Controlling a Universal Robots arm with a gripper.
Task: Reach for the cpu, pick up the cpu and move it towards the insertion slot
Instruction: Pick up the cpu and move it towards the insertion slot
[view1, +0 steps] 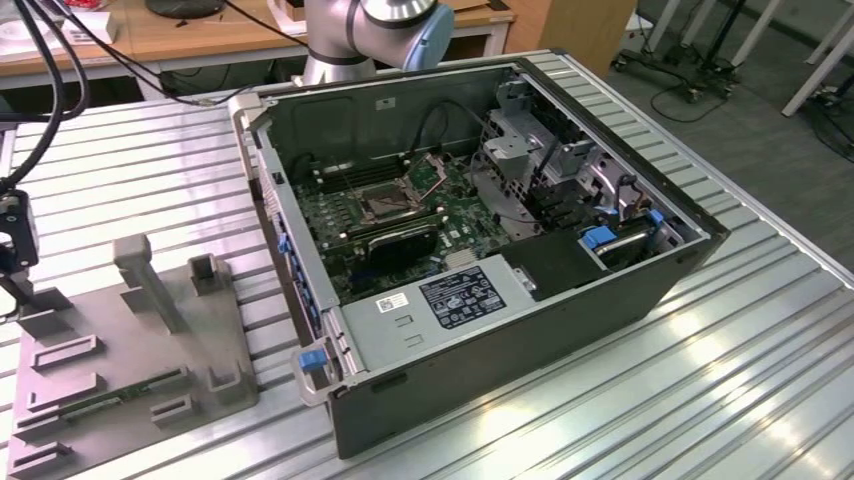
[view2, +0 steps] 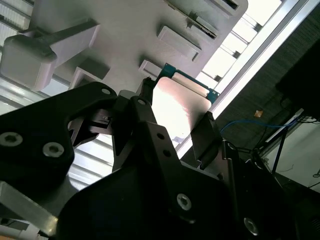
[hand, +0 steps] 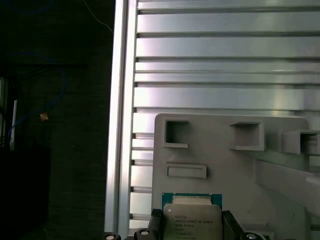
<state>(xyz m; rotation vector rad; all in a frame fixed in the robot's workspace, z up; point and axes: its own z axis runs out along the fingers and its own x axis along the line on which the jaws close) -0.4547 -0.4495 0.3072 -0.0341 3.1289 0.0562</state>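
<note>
Holding the cpu (hand: 192, 220) between the two fingers is what I see in both wrist views: the jaws are closed in on it, one dark finger (hand: 157, 223) against each side edge. Silvery face up, green edge showing along one side. In the second wrist view the cpu (view2: 177, 107) sits between the fingertips with its face washed bright by glare. It is over the grey fixture tray (hand: 225, 165), near the tray's edge; I cannot tell whether it is lifted clear of the tray or touching it. Rectangular pockets in the tray lie just beyond the chip.

In the exterior view the gripper (view1: 14, 250) is at the far left edge, above the tray (view1: 134, 350), which lies on the slatted metal table (view1: 667, 400). A thin green memory stick (view1: 100, 400) lies in the tray, nearer the camera.

The insertion slot (view1: 386, 205) is well apart from the gripper, towards the exterior view's right, on the green motherboard (view1: 400, 245) inside the open computer case (view1: 534, 330). Dark centre, shiny frame. The case lies on its side on the table, just beside the tray. The arm (view1: 360, 30) has its base behind the case, at the back of the table.
</note>
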